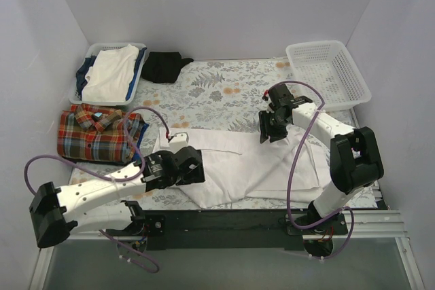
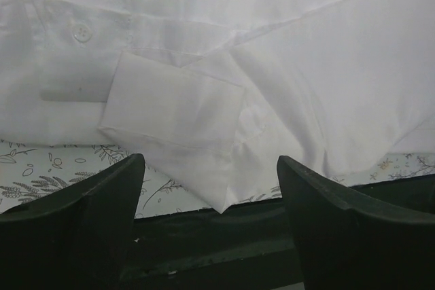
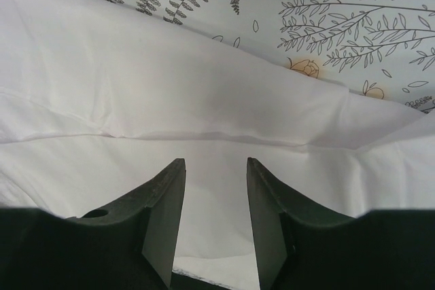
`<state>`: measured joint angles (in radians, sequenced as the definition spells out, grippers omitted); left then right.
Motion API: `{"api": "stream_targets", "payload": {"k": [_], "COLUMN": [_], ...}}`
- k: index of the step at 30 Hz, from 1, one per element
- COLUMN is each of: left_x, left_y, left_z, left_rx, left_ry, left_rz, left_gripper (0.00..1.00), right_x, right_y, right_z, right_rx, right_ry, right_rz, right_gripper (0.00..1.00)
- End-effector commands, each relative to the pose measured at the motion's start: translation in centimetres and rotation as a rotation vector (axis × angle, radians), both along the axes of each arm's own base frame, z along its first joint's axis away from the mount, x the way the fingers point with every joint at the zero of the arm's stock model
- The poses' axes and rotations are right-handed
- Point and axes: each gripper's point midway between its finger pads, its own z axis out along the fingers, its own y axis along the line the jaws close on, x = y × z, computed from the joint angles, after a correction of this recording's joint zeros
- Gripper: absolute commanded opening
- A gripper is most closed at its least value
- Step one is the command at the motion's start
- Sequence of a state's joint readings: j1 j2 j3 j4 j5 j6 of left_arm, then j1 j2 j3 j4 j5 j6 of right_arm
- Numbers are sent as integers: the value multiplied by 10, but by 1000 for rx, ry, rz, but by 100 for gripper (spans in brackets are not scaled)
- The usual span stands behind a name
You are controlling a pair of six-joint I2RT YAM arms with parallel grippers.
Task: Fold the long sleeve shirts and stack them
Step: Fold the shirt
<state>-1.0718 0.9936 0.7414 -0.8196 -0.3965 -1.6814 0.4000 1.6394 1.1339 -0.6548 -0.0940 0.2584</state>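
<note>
The left gripper point(image 2: 209, 161) is held with its jaws wide apart and nothing between them. It is poised over the folded cuff point(image 2: 173, 103) of the white shirt point(image 1: 238, 161), whose corner is seen at the table's near edge. The right gripper point(image 3: 215, 162) is parted only narrowly, with no cloth pinched, near the shirt's far edge at about 2 o'clock of the garment. The shirt is spread at the centre of the floral table cover point(image 1: 224, 89), and the plaid shirt point(image 1: 95, 132) lies folded at its 9 o'clock.

The sleeve fold is judged to be the step in hand. The cuff should be taken at its thick doubled edge, with only the sleeve layer caught, and carried toward 12 o'clock over the body. Thin fabric is likely to drag, so it should be lifted clear before it is moved.
</note>
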Motion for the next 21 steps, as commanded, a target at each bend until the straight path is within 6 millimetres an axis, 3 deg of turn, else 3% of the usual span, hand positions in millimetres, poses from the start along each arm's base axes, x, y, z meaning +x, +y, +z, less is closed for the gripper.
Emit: {"api": "stream_targets", "payload": {"k": [1, 2, 4, 7, 11, 12, 15, 17, 21], "left_x": [11, 15, 26, 39, 39, 39, 40, 38, 43], "left_y": [-7, -16, -11, -22, -25, -24, -22, -15, -5], "left_z": [-38, -39, -57, -63, -67, -66, -55, -48, -13], "left_rx": [93, 77, 154, 123, 123, 124, 129, 151, 159], "left_ry": [93, 109, 143, 165, 188, 188, 178, 178, 123], "left_rz": [-44, -69, -81, -98, -129, -129, -123, -113, -79], "left_gripper": [75, 72, 70, 63, 38, 22, 4, 1, 0], "right_x": [10, 8, 8, 6, 4, 3, 1, 0, -5], "right_y": [8, 8, 10, 10, 9, 9, 8, 7, 2], "right_z": [19, 18, 18, 17, 18, 18, 14, 11, -1], "right_rx": [21, 21, 26, 27, 27, 26, 22, 17, -14], "right_ry": [-56, -52, -52, -49, -55, -52, -41, -35, -2], "right_rz": [8, 11, 11, 9, 8, 8, 8, 7, -6], "right_gripper": [49, 49, 49, 49, 49, 49, 49, 49, 49]}}
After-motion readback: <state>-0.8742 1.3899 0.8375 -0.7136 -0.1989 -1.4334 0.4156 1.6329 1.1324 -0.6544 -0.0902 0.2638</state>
